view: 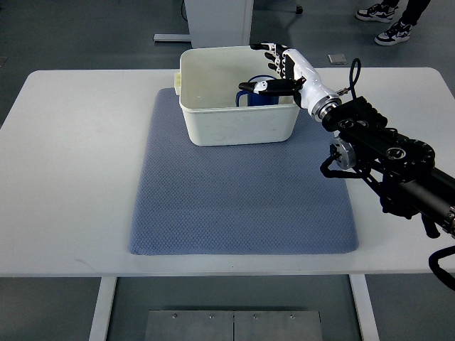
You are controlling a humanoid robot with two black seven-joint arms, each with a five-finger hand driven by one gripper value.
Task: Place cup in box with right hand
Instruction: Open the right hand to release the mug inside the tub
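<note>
A white rectangular box (238, 124) stands at the far edge of the blue-grey mat (242, 199). Inside it, by the right wall, sits a blue cup (260, 98), only partly visible. My right hand (250, 67) reaches in over the box's right rim from the right. Its fingers (274, 55) are stretched out above the box's interior and the thumb (259, 87) lies just over the cup's rim. Nothing appears gripped. The left arm does not show.
The mat lies on a white table (71, 163). A person's shoes (387, 21) stand on the floor beyond the table's far right. A small grey plate (335, 59) lies on the floor near the box.
</note>
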